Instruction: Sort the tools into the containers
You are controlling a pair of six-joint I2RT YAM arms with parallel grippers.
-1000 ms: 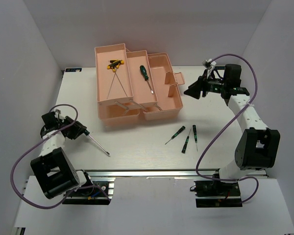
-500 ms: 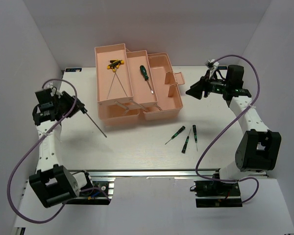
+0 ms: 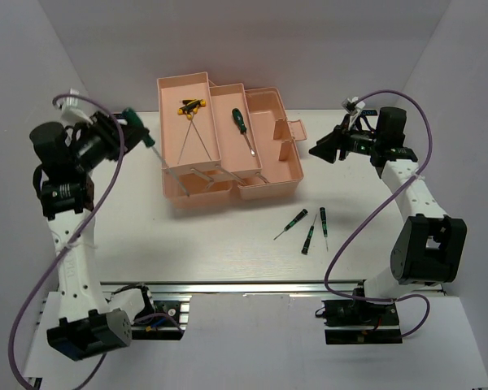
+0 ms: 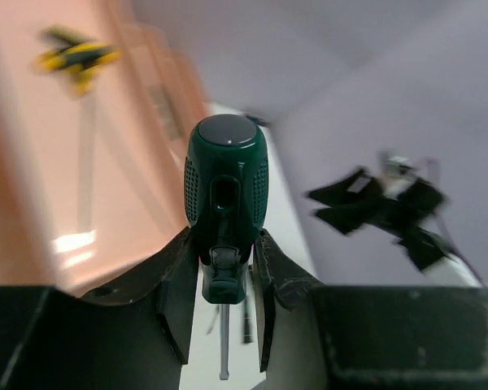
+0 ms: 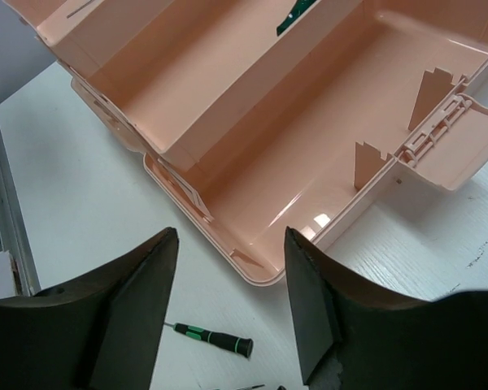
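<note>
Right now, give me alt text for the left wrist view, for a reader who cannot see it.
A dark green screwdriver is clamped between the left arm's two black fingers, handle end toward the camera. Blurred at left, a pink toolbox tray holds yellow-and-black-handled tools.

Clamped in the matt black left pincer (image 4: 225,252), the screwdriver (image 4: 226,175) has a glossy dark-green plastic handle with dimpled sides and a bare metal shaft. Beyond the right pincer (image 5: 229,244), the toolbox (image 5: 252,138) is smooth, shiny pink plastic; the table (image 5: 439,236) is matt white, finely grained.
</note>
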